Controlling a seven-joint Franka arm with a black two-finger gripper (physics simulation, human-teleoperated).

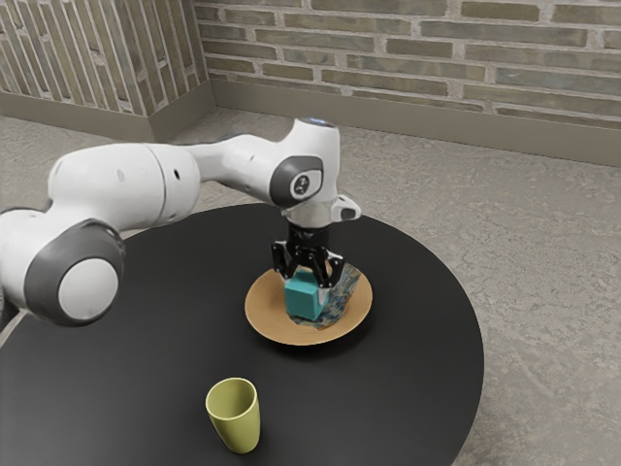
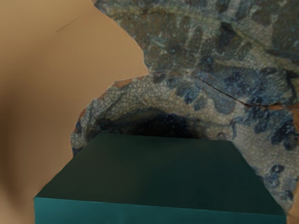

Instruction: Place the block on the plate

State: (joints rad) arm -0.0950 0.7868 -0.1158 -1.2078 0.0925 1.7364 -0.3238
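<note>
Below the end effector (image 1: 310, 260), the block (image 1: 302, 297) hides its own underside and part of the patterned patch (image 1: 340, 303). The wrist view's edges crop block, patch and plate (image 1: 264, 313); the exterior view's, the tabletop (image 1: 408, 340).

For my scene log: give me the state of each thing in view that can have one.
Gripper, shut on the block.
Block, held, over the plate; contact with it can't be told.
Plate, lying flat, face up.
Cup, upright, mouth up.
</note>
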